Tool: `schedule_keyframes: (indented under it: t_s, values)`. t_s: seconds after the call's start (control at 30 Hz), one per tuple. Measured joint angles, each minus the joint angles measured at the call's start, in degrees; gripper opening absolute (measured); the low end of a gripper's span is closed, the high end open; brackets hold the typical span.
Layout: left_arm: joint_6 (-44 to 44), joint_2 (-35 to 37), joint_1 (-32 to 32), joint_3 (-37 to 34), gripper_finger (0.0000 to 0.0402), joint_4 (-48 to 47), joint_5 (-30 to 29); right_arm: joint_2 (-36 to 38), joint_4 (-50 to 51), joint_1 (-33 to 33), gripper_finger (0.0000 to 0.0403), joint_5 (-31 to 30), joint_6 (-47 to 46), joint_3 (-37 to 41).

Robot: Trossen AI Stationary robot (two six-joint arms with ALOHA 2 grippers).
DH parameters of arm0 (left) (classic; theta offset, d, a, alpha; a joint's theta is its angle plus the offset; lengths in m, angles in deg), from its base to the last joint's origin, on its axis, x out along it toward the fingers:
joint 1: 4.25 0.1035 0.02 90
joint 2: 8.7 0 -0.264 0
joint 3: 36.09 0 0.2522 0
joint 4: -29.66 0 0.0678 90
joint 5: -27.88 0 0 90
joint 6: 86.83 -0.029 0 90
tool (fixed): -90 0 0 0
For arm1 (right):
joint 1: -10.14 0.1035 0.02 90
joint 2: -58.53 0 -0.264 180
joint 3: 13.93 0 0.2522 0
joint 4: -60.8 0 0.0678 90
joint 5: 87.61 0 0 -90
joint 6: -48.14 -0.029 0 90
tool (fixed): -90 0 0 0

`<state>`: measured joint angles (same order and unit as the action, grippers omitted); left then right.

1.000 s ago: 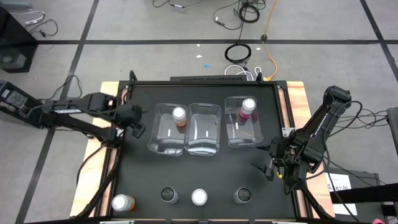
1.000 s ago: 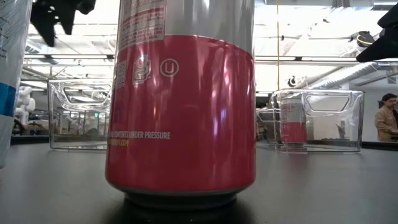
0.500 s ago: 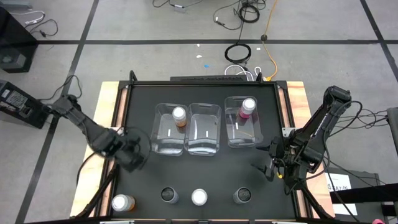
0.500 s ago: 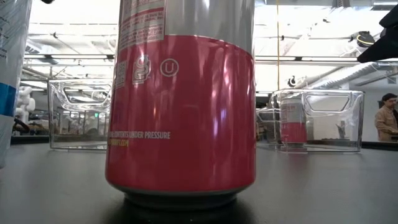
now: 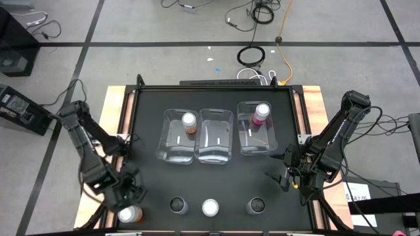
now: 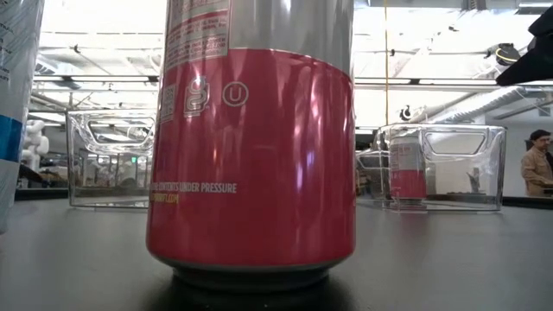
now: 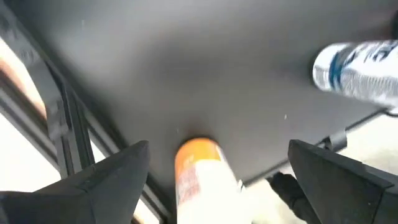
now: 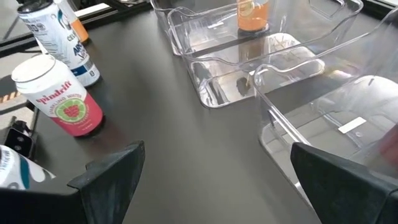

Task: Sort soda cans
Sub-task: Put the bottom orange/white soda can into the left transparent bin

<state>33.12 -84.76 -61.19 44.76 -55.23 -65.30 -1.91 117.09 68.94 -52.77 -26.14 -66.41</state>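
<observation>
Along the near edge stand an orange can (image 5: 129,214), a dark-topped can (image 5: 178,206), a pink can (image 5: 210,208) and a second dark-topped can (image 5: 256,206). Another orange can (image 5: 189,122) stands in the left clear bin (image 5: 172,149). Another pink can (image 5: 261,113) stands in the right bin (image 5: 252,145). My left gripper (image 5: 126,195) hangs open, pointing down, just above the near-left orange can (image 7: 199,168), which shows between its fingers, untouched. My right gripper (image 5: 285,172) waits open at the table's right side.
The middle bin (image 5: 215,152) holds nothing. In the left wrist view a white and blue can (image 7: 357,68) stands to one side of the orange can. The wooden table edge (image 5: 92,196) runs close by on the left. A person (image 6: 537,164) sits in the room behind.
My left gripper has swung from beside the left bin toward the table's near edge and come down a little, rolling at the wrist. It now hangs over the orange can at the near left corner. The cans and bins have kept their places.
</observation>
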Motion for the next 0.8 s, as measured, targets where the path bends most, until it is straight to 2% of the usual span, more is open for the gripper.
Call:
schedule_keyframes:
  t_s: [0.17, 0.5, 0.8]
  values:
    - [6.9, -1.7, -5.0, 0.0, 0.0388, 0.9, 0.0, 0.0, -1.3, 0.0, 0.0396, 0.0, 0.0, 0.0]
    - [7.2, -4.0, -11.1, 0.0, 0.0388, 6.7, 0.1, 0.0, -5.8, 0.0, 0.0396, 0.0, 0.0, 0.0]
    - [-3.6, -4.3, -14.2, 0.0, 0.0388, 7.9, 0.0, 0.0, -9.2, 0.0, 0.0396, 0.0, 0.0, 0.0]
